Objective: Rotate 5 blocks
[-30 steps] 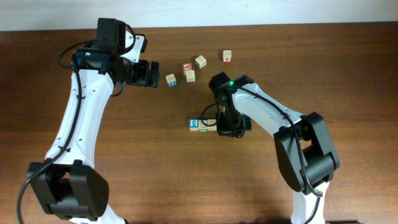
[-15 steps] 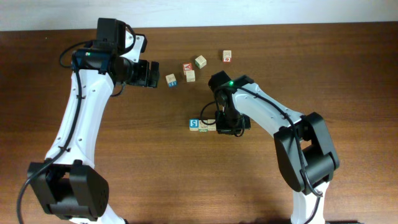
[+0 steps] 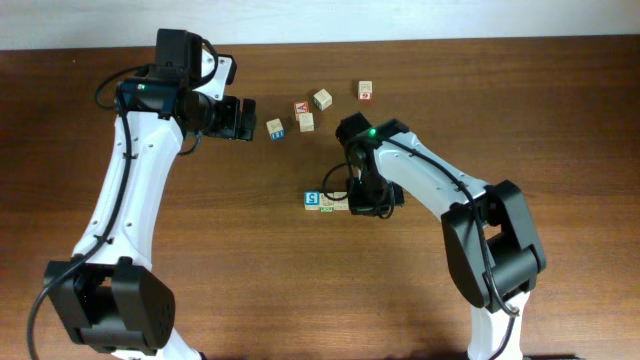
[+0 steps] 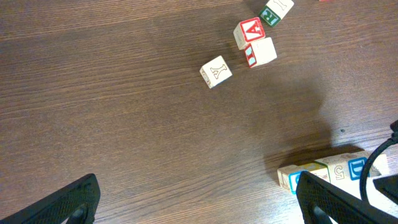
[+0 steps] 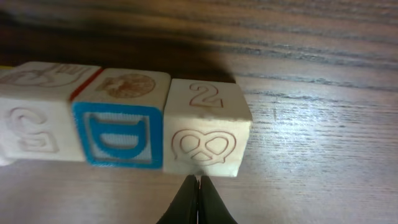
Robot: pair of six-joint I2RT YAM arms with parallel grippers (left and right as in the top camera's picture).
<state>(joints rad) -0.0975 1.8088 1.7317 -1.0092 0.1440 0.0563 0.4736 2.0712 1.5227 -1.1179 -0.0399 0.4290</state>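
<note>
Blocks [image 5: 118, 127] of pale wood sit four abreast, apparently touching, blue D among them; right jaws closed, left jaws spread.

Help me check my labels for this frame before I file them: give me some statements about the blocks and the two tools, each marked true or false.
1. The right tool is shut on nothing. True.
2. The row of blocks just ahead of it holds two blocks. False: it holds four, side by side and touching.
3. One block of that row shows a blue-framed D. True.
4. The left tool grips a block. False: it is open and empty.
5. The red A block stands apart from all the others. False: a red-printed block lies right against it.
</note>
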